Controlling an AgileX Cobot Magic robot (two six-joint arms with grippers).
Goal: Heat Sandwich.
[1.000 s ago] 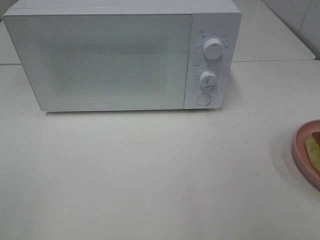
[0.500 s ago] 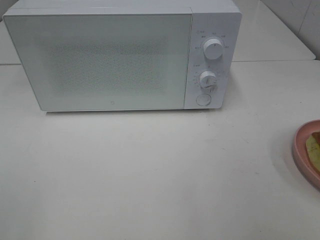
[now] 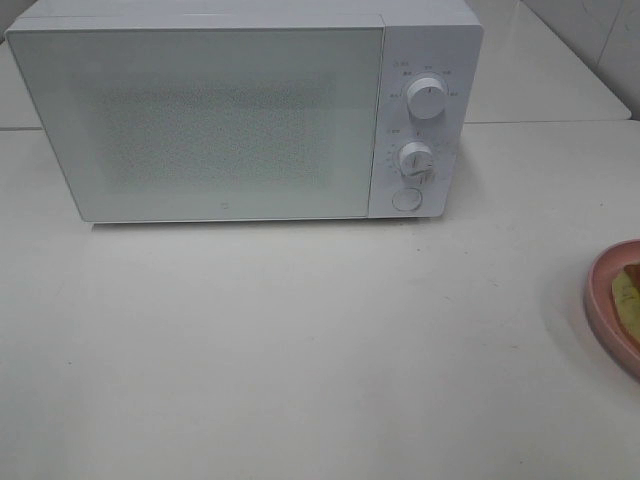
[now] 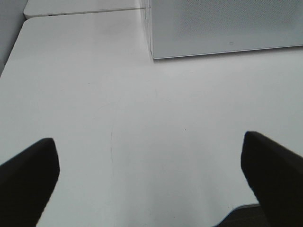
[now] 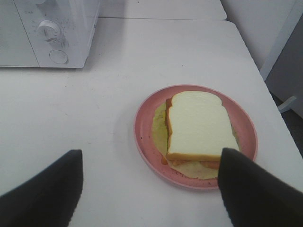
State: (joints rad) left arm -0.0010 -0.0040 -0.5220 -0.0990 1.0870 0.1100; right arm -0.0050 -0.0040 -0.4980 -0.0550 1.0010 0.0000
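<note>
The sandwich (image 5: 199, 125), white bread over a yellow-green layer, lies on a round pink plate (image 5: 147, 135). In the exterior view only a sliver of the sandwich (image 3: 628, 295) and the plate (image 3: 603, 300) shows at the right edge. The white microwave (image 3: 220, 120) stands at the back with its door closed. My right gripper (image 5: 149, 189) hovers open short of the plate, with nothing between its fingers. My left gripper (image 4: 149, 175) is open over bare table, in front of the microwave (image 4: 222, 26). Neither gripper shows in the exterior view.
Two dials (image 3: 427, 100) and a round button (image 3: 406, 199) sit on the microwave's right panel. The table's right edge (image 5: 279, 118) runs close past the plate. A second white surface (image 3: 540, 70) lies behind the microwave.
</note>
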